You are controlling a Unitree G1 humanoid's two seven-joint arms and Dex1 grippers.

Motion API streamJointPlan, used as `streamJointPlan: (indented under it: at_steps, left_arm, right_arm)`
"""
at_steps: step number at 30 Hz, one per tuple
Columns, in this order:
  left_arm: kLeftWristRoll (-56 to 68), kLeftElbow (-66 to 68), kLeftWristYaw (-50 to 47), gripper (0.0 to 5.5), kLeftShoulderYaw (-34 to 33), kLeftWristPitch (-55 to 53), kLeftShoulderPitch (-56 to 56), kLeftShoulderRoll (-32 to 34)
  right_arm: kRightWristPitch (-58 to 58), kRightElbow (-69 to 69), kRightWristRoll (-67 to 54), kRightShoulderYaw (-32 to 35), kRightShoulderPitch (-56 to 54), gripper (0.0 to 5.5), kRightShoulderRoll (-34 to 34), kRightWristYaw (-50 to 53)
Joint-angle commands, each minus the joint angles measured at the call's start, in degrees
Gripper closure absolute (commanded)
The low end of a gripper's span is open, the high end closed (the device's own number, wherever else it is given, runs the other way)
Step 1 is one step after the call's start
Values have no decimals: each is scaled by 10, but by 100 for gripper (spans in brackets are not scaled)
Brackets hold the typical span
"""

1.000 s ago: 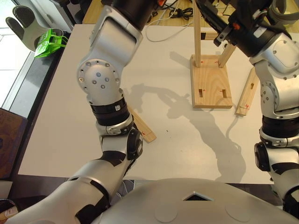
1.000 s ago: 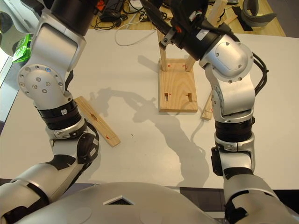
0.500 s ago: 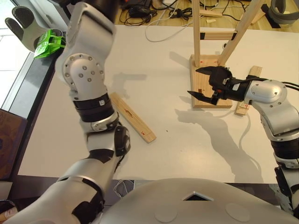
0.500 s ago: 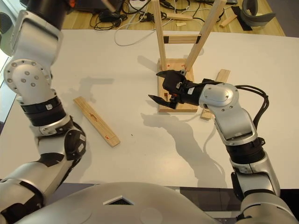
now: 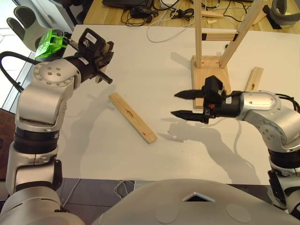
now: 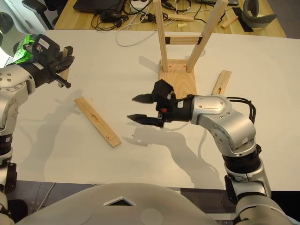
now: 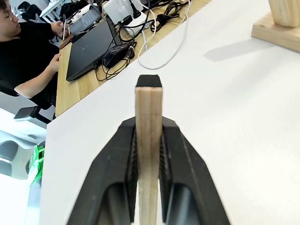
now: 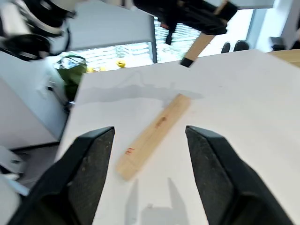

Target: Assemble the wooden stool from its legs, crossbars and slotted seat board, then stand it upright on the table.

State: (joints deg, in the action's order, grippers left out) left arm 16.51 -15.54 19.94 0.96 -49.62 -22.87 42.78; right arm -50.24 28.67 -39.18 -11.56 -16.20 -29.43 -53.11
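Left eye view: right gripper (image 5: 176, 104) hovers low over the table (image 5: 154, 70), jaws wide apart and holding nothing, tips pointing to 9 o'clock. The slotted bar (image 5: 132, 117) lies flat on the table at 9 o'clock from that claw, near but not touching. Its long axis runs from about 10 o'clock to 4 o'clock, so the 4 o'clock end is the closer one.

Left gripper (image 7: 149, 129) is clamped on a short wooden strip (image 7: 149, 101), held up off the table at 10 o'clock from the bar and well apart from it.

Seat board (image 5: 210, 65) lies flat at about 1 o'clock from the right claw, with two legs (image 5: 198, 28) standing in it and a crossbar (image 5: 218, 35) between them. A spare leg (image 5: 253, 78) lies flat at 3 o'clock of the board.

Judgement: the right arm is nearer the bar and is free, so it likely takes the pickup. The claw would probably need to turn to close across the bar's width.
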Motion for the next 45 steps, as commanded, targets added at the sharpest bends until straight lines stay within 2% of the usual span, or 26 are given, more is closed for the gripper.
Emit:
streamJointPlan:
  at_steps: [1, 5, 7, 8, 13, 17, 24, 31, 37, 40, 45]
  left_arm:
    - [-23, 43, -92, 510, -66, 26, -57, -76]
    - [-41, 63, -154, 510, -98, 119, -116, -139]
    - [-47, 60, -163, 510, -99, 140, -121, -157]
    - [-47, 58, -167, 510, -101, 144, -120, -164]
    - [-49, 49, -182, 510, -100, 152, -121, -200]
    - [-54, 56, -189, 510, -101, 165, -134, -219]
    - [-57, 59, -193, 510, -104, 175, -141, -234]
    - [-59, 60, -203, 510, -108, 192, -143, -258]
    - [-62, 60, -211, 510, -109, 207, -144, -276]
    - [-63, 56, -212, 510, -110, 208, -143, -281]
    - [-63, 47, -215, 510, -116, 207, -136, -280]
  right_arm:
    - [-5, -140, 23, -30, -95, 341, 64, 22]
    - [91, -349, 175, -141, -195, 408, 174, 93]
    - [132, -418, 226, -165, -220, 451, 225, 132]
    - [140, -443, 240, -165, -227, 451, 250, 152]
    - [129, -439, 238, -157, -228, 380, 325, 167]
    - [116, -446, 245, -178, -232, 318, 349, 141]
    - [106, -510, 295, -194, -260, 210, 383, 163]
    - [107, -563, 358, -275, -251, 87, 399, 150]
    - [125, -576, 413, -347, -246, 83, 390, 136]
    - [117, -621, 434, -313, -243, 83, 394, 203]
    - [96, -740, 405, -168, -260, 83, 406, 350]
